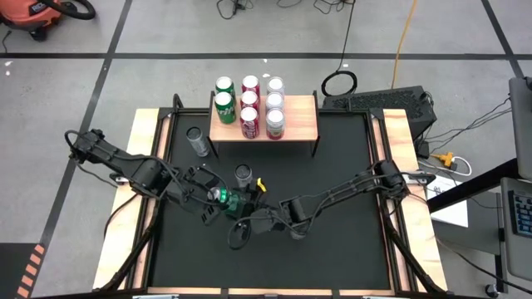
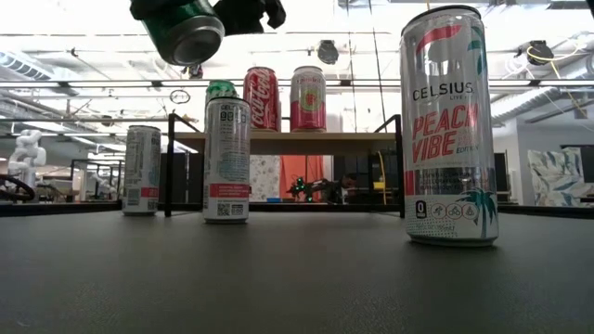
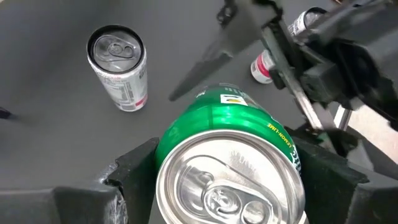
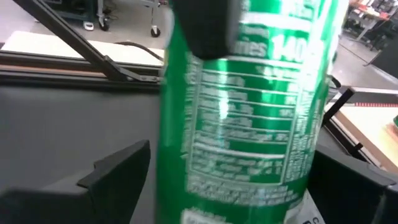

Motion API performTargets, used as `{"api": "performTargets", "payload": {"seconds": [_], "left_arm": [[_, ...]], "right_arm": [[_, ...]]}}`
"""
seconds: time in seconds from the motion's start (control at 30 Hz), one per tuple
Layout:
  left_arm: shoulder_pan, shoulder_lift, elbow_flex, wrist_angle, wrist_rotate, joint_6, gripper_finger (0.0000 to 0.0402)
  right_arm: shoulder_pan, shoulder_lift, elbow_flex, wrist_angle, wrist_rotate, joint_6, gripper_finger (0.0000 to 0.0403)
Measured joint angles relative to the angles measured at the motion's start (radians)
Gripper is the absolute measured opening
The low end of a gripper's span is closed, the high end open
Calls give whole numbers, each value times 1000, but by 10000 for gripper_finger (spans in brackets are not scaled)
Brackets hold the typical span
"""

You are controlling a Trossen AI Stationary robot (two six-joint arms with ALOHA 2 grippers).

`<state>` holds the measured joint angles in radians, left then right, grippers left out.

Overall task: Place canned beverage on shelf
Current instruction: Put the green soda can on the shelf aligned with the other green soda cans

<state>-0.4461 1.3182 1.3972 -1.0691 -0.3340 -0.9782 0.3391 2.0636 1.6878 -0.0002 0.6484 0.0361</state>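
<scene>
**Gripper status: green can held above the mat**

Left gripper (image 1: pixel 218 197) holds a green can (image 1: pixel 223 197) clear of the surface, over the middle of the black mat (image 1: pixel 332 241) that covers the bench. In the left wrist view the can (image 3: pixel 231 168) sits between the two dark fingers (image 3: pixel 134 171), top end toward the camera. The low view shows the can (image 2: pixel 186 32) tilted and raised well above the mat.

Right gripper (image 1: pixel 241 203) stands just beside the same can with its jaws spread wide on either side of it; in the right wrist view the can (image 4: pixel 249 106) fills the space between them. Whether these jaws touch the can cannot be determined.

The shelf (image 1: pixel 299 124) stands at the far edge of the bench and carries eight upright cans (image 1: pixel 249 104). Three slim cans (image 1: pixel 198 141) stand on the mat, one just left of the shelf, one (image 1: pixel 243 175) near the grippers, one close to the low camera.
</scene>
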Motion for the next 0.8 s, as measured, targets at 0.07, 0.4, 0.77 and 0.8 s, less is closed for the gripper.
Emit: {"api": "performTargets", "payload": {"seconds": [0.07, 0.4, 0.77, 0.8], "left_arm": [[0, 0, 0, 1, -3, 0, 295], [0, 0, 0, 6, -22, 46, 295], [0, 0, 1, 36, -103, 184, 355], [0, -1, 2, 38, -104, 201, 364]], "right_arm": [[-6, 0, 0, -5, -1, 1, 368], [-13, 0, 0, -7, -17, -11, 272], [-14, -1, -1, -38, -46, -24, 279], [-12, 3, -3, -46, -47, -25, 277]]}}
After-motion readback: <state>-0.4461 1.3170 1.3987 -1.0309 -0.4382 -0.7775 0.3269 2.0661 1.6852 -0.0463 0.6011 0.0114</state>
